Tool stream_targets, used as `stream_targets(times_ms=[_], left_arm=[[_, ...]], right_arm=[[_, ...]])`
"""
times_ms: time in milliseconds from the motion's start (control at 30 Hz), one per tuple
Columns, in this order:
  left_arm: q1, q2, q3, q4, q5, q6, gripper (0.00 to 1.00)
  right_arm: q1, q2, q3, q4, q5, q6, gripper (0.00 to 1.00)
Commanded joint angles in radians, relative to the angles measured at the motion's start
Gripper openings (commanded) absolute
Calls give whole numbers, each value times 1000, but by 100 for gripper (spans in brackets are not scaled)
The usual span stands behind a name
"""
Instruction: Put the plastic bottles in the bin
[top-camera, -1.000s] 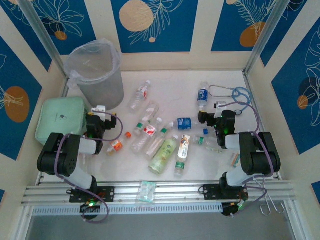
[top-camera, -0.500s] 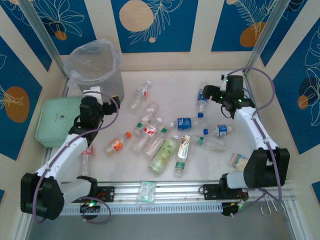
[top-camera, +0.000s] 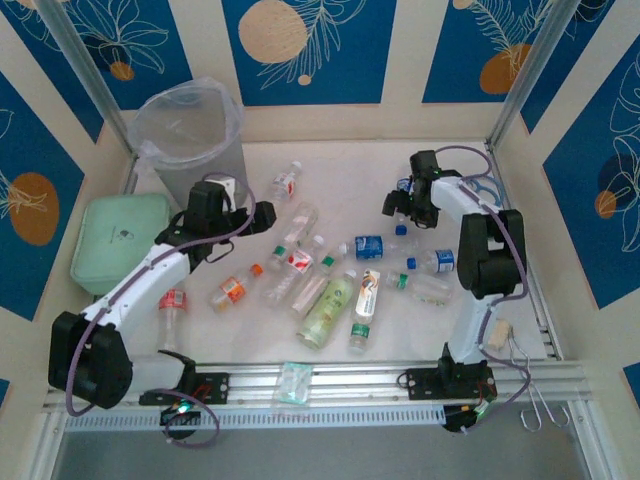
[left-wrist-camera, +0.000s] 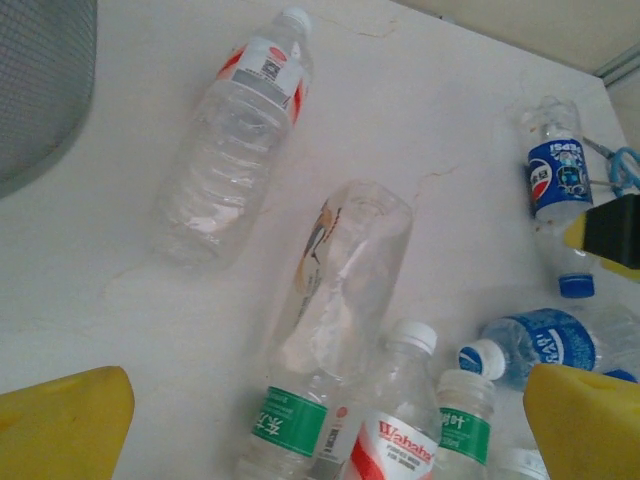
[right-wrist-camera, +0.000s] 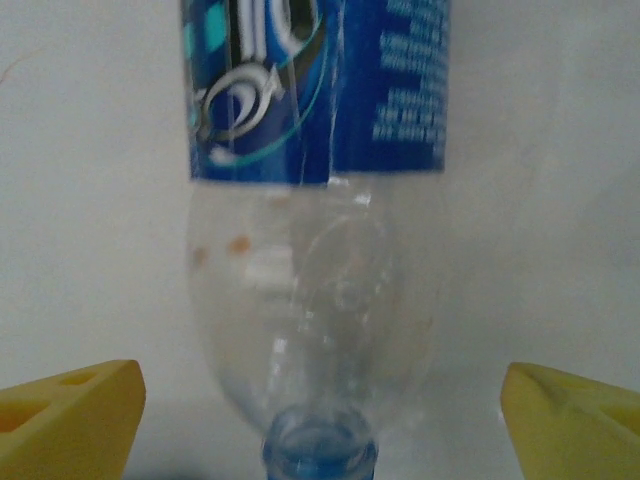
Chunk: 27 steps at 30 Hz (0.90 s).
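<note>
Farthest left, the bin (top-camera: 190, 150) stands upright at the back corner of the table (top-camera: 340, 165), with the mint-green box (top-camera: 120, 240) just in front of it. Next comes the left gripper (top-camera: 252, 217), just right of the bin, its fingers spread wide and holding nothing. In the left wrist view its yellow fingertips (left-wrist-camera: 65, 425) sit at the two lower corners. Between them lie the necks of a Wahaha bottle (left-wrist-camera: 400, 440) and two green-labelled bottles (left-wrist-camera: 290, 425). Beyond the fingertips a crumpled clear bottle (left-wrist-camera: 340, 270) lies on its side. Farther out, nearer the bin, lies a red-labelled bottle (left-wrist-camera: 235, 140). The other plastic bottles (top-camera: 300, 270) that can be seen lie scattered on their sides across the middle of the table, all outside the bin. The pale green bottle (top-camera: 325, 310) lies among those nearest the front edge. To the right, the right gripper (top-camera: 397, 207) is at the back of the table by a blue-labelled bottle (right-wrist-camera: 320, 240). Its fingers are apart as well. In the right wrist view the bottle lies between the two yellow tips with its capped end toward the camera. Bare table shows on both sides of it, and neither tip touches it.
</note>
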<state>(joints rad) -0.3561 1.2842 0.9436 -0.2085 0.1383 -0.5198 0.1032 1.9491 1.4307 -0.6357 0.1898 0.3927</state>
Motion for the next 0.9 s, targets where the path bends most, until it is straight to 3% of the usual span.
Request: stream_targets(times_ms=[0, 167, 367, 500, 600, 767, 867], left_arm=[[-8, 25, 42, 21, 46, -29, 99], [-11, 51, 70, 49, 88, -59, 96], [-15, 54, 77, 174, 214, -175, 95], [-29, 89, 63, 434, 344, -355, 94], [-59, 145, 77, 624, 390, -481, 83], [-118, 252, 136, 775, 424, -577, 80], [-153, 298, 157, 812, 428, -591, 84]], right_arm=[[-8, 44, 56, -18, -13, 4, 85], [-11, 46, 61, 1, -14, -8, 64], [6, -127, 22, -26, -5, -73, 60], [64, -332, -74, 15, -159, -97, 52], [126, -434, -133, 25, -271, -94, 50], [224, -546, -230, 85, -454, -45, 46], [287, -588, -261, 112, -477, -10, 43]])
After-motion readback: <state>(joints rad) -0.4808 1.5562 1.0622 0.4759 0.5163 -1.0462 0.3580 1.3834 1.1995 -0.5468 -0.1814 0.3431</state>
